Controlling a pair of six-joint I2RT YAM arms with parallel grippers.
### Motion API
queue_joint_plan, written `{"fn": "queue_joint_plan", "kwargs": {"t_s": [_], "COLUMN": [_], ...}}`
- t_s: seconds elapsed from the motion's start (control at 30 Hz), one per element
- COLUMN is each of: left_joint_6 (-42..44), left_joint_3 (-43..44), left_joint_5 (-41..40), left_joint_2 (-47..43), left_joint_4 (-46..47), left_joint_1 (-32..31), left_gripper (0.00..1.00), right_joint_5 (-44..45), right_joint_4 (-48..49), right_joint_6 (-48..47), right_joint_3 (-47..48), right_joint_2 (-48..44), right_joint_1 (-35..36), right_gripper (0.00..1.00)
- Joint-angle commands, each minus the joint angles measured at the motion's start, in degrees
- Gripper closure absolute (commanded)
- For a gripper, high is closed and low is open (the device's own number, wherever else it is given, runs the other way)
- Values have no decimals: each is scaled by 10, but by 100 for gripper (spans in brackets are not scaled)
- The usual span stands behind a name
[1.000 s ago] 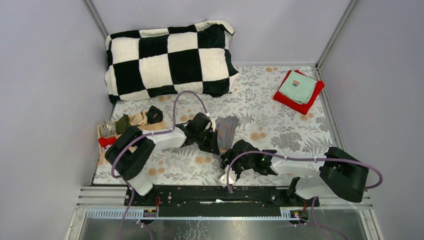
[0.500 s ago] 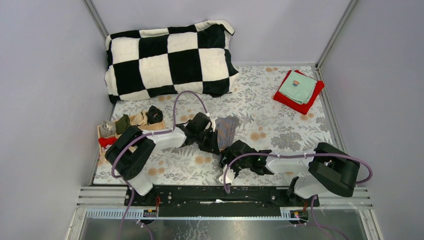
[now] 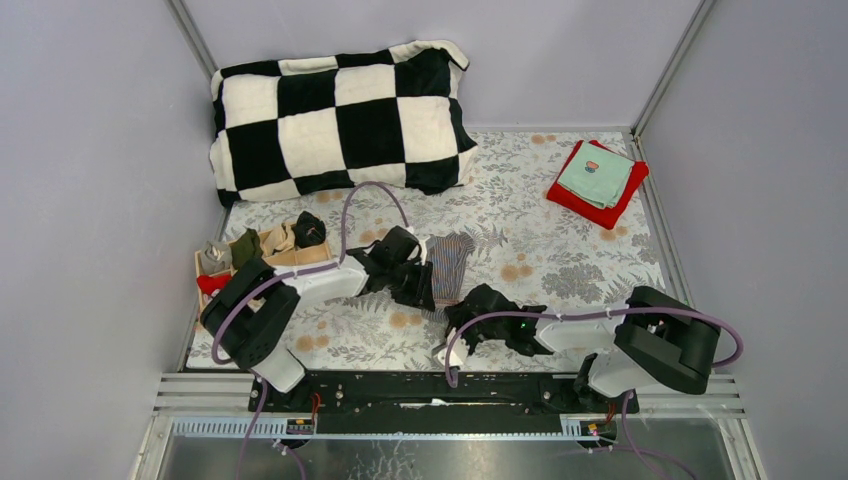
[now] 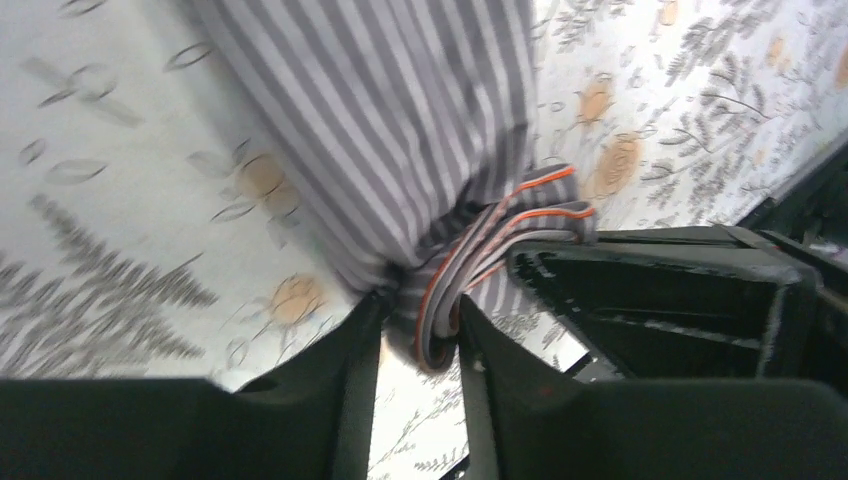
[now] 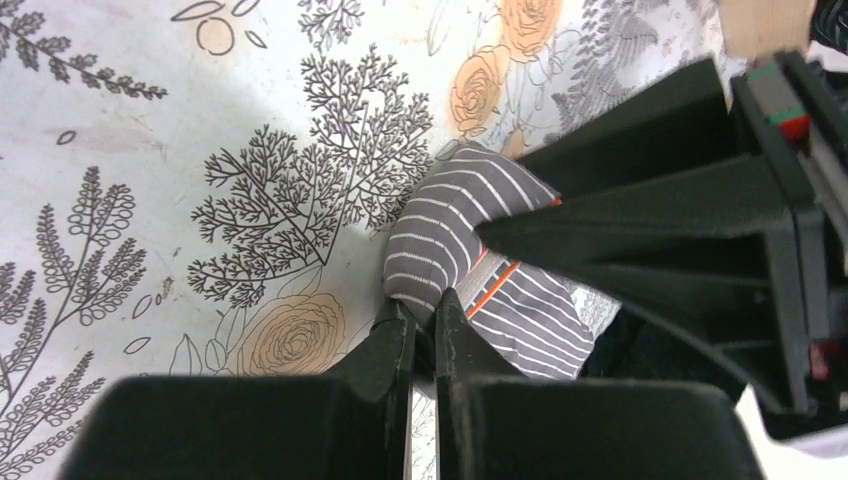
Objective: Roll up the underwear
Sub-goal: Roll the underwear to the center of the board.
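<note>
Laid lengthwise on the floral table (image 3: 560,230): grey striped boxer shorts (image 3: 453,255), long axis running from the near edge away toward the checkered pillow (image 3: 340,115). Leg end flat and far. Waistband end near, bunched into a small fold. Both arms at that near end, neither noticeably nearer than the other.

Left gripper (image 4: 420,310) in from the left, opening to let go of the gathered orange-edged waistband (image 4: 500,225), with striped cloth stretching straight away from the fingertips. Right gripper (image 5: 420,325) in from the near right, fingers pressed almost together, apparently nipping the rounded edge of the same fold.

Likely next: turning that fold over away from the arm bases, along the long axis, both ends kept level for a straight roll.
</note>
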Motion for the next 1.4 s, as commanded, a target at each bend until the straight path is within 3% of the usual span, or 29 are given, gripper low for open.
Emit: {"fn": "queue_joint_plan", "kwargs": {"t_s": [0.0,0.1,0.23,0.4,0.57,0.83,1.03,1.37], "left_joint_6": [5,-3,-12,-12,-7,-13,-29,-34], "left_joint_3": [-14,-6,4,-14,-33,-71,-93,-98], "left_joint_5": [-100,-148,-211,-214,-167,-53,2,43], "left_joint_2": [-55,-101,-151,-208,-248,-280,-245,-168], "left_joint_4": [-110,-126,-147,-122,-79,15,86,159], "left_joint_1": [13,21,27,28,29,28,28,26], "left_gripper": [54,42,36,34,34,39,49,65], "right_joint_5": [-15,-31,-63,-106,-134,-117,-101,-72], "right_joint_4": [38,51,65,81,114,210,285,299], "right_joint_6": [63,92,161,270,366,530,629,726], "right_joint_3": [-24,-35,-33,-21,-18,-43,-80,-91], "right_joint_2": [-31,-41,-52,-58,-58,-50,-38,-34], "right_joint_1": [-1,-1,-1,-1,-1,-2,-2,-2], "right_gripper": [100,100,100,100,100,100,99,97]}}
